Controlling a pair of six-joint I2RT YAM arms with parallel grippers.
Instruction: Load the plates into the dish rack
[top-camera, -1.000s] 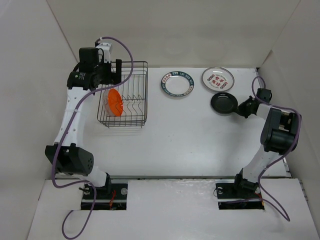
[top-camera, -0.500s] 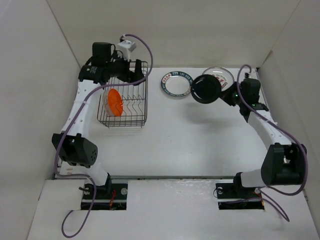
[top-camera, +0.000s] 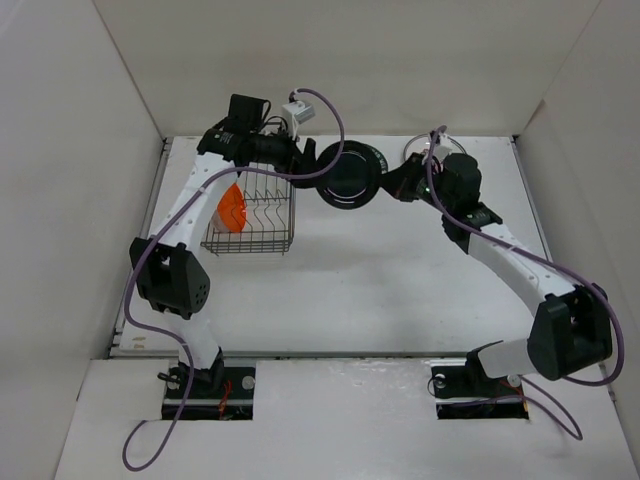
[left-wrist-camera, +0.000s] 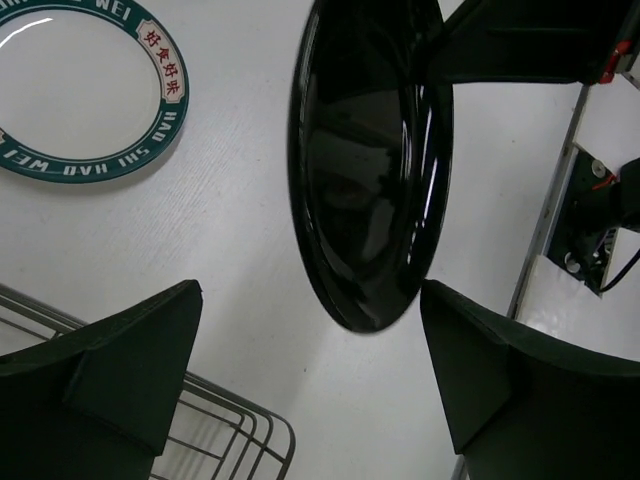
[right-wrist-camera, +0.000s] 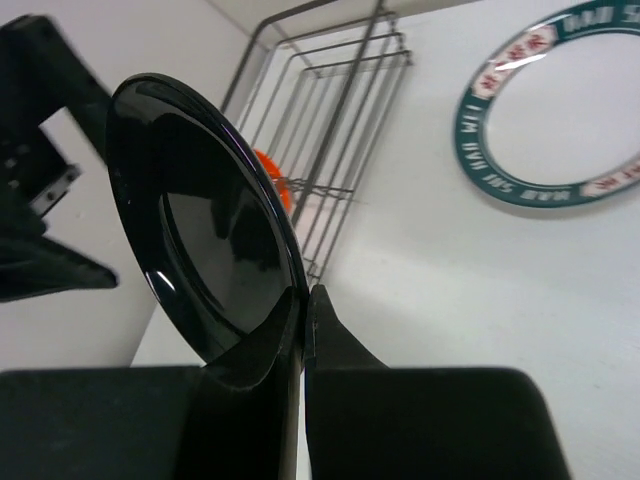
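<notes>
Black plate (top-camera: 348, 178) aloft; orange plate (top-camera: 231, 211) in rack (top-camera: 262, 216)

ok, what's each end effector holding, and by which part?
Right end effector pinches the black plate at its rim. Left end effector holds nothing: open, fingers either side of that plate.

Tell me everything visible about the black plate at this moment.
The black plate is round, glossy and dark, plastic-looking, with a shallow well and raised rim. It is held tilted in the air, pinched at its rim by the right gripper, beside the dish rack. The left gripper faces it with fingers open, apparently not touching.
</notes>
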